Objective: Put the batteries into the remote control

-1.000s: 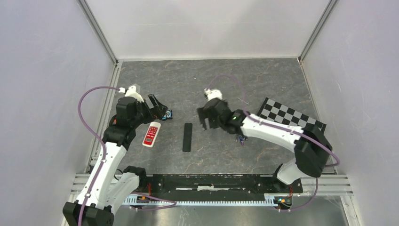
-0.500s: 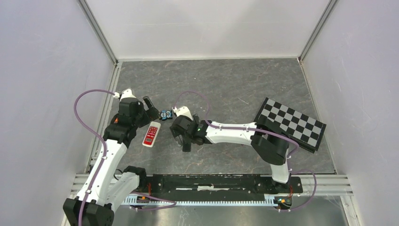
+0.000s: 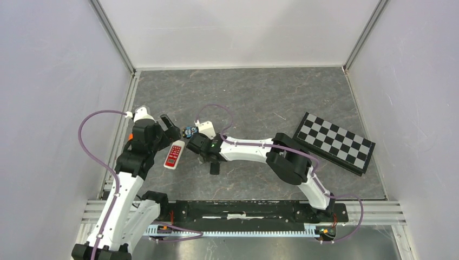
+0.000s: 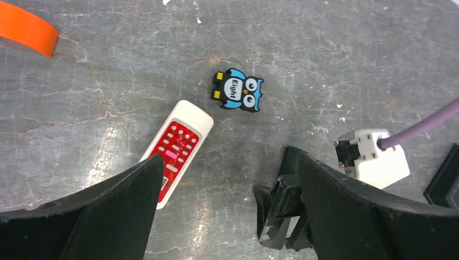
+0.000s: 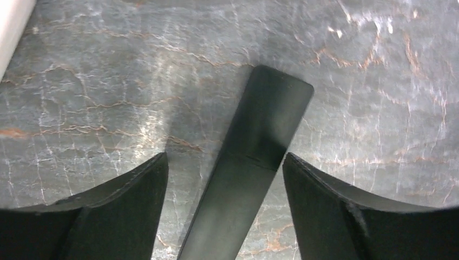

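A slim black remote (image 3: 215,164) lies on the grey table, its far end (image 5: 254,151) between the fingers of my right gripper (image 5: 224,162). That gripper (image 3: 204,149) is open and low over it, with a gap to the left finger (image 5: 124,206) and the right finger (image 5: 335,206) close alongside. A red-and-white remote (image 3: 174,154) lies just left, buttons up (image 4: 177,147). My left gripper (image 3: 169,125) hangs open above the table (image 4: 227,208), the red remote by its left finger. The batteries are hidden in every view.
A blue owl sticker (image 4: 237,90) lies beyond the red remote (image 3: 189,131). A checkerboard plate (image 3: 334,142) sits at the right. A strip of orange tape (image 4: 27,30) is at the far left. My right gripper's fingers (image 4: 284,214) sit close to my left gripper.
My right arm has swung left from the table's middle and come down over the black remote, its jaws narrowing slightly. My left gripper has drifted a little toward the left and nearer.
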Motion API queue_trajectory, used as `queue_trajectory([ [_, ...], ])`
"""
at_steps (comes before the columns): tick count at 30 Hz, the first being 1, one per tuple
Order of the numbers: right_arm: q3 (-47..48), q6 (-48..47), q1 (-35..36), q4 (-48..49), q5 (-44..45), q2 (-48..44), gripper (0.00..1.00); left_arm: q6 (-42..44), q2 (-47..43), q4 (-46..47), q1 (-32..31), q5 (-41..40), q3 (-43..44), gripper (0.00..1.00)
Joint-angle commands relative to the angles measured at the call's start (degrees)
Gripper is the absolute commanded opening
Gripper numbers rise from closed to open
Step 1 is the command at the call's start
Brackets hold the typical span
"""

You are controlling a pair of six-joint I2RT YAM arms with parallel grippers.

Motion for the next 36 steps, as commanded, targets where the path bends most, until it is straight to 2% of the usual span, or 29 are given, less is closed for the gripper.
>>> queue_trajectory([
  [1, -1.0, 8.9, -1.1, -7.9, 3.9, -1.0, 0.77, -1.3, -3.5, 4.9, 0.1, 2.3, -1.9, 1.0],
  [5, -10.4, 12.8, -3.9, -3.5, 0.8, -5.4, 0.49, -0.6, -4.6, 6.9, -0.1, 7.9, -3.0, 1.0],
  [8, -12.5, 14.2, -5.1, -1.5, 0.3, -7.6, 0.42, -1.0, -4.6, 9.2, 0.0, 15.6, -4.7, 1.0],
  [13, -15.3, 17.5, -9.1, 2.4, -2.8, -12.3, 0.39, -2.7, -4.1, 10.2, -0.4, 24.8, -8.2, 1.0],
  [16, -18.6, 20.4, -12.1, 7.0, -7.9, -15.9, 0.38, -5.0, -4.5, 12.3, -0.9, 29.2, -10.8, 1.0],
  [22, -24.3, 27.5, -16.4, 13.2, -18.1, -21.4, 0.37, -12.0, -1.7, 28.0, -4.5, 42.2, -17.8, 1.0],
  [25, -26.9, 31.1, -17.5, 18.0, -23.5, -23.1, 0.37, -10.8, 1.7, 28.8, -8.8, 42.2, -16.7, 1.0],
  [31, -28.8, 35.7, -17.7, 23.3, -30.3, -25.2, 0.37, -11.1, 7.6, 31.7, -15.3, 35.3, -15.4, 1.0],
  [36, -28.5, 36.8, -18.2, 24.4, -31.8, -26.0, 0.37, -12.5, 14.4, 30.6, -17.8, 32.2, -13.4, 0.91],
])
